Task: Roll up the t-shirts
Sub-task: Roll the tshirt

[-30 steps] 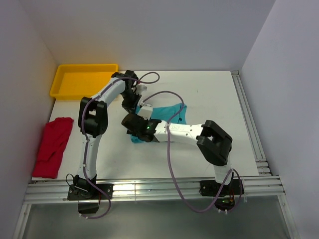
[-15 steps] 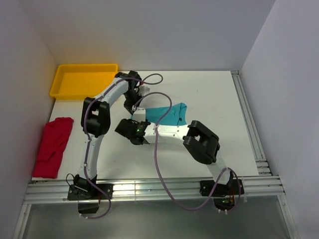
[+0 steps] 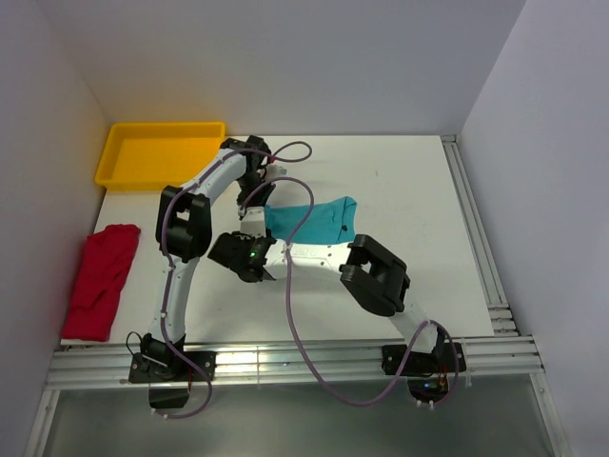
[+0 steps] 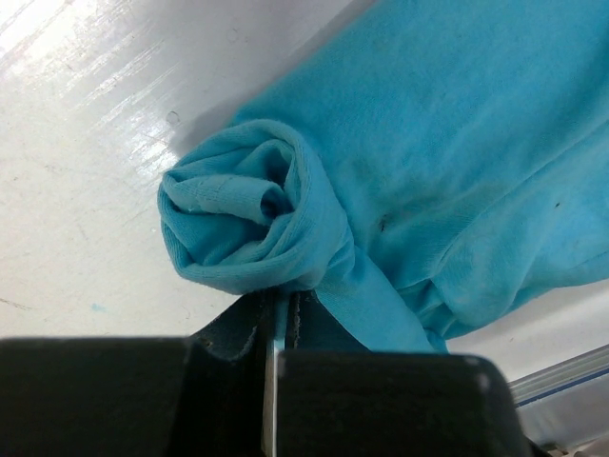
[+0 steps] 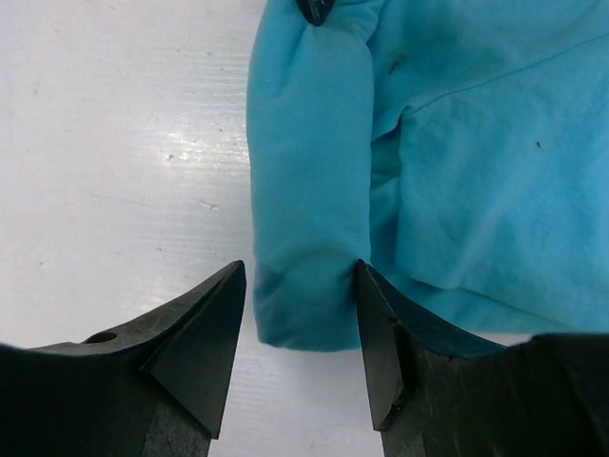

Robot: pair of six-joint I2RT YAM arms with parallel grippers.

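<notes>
Grips the rolled edge of the teal t-shirt (image 3: 309, 221), mid-tabletop (image 3: 409, 181), with the left hand (image 4: 283, 314), fingers clamped together on the fabric. Sets the right hand (image 5: 300, 286) at 7 o'clock of that edge, fingers apart, straddling its near end. Shows the red t-shirt (image 3: 100, 281) folded flat at 9 o'clock, yellow tray (image 3: 157, 152) at 11 o'clock.

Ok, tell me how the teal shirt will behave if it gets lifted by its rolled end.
Probably floppy: the teal shirt lies in soft creases, so it should sag from any grip. Its rolled end looks loose and open at the core, so it may unwind. Thin cloth, likely light.
</notes>
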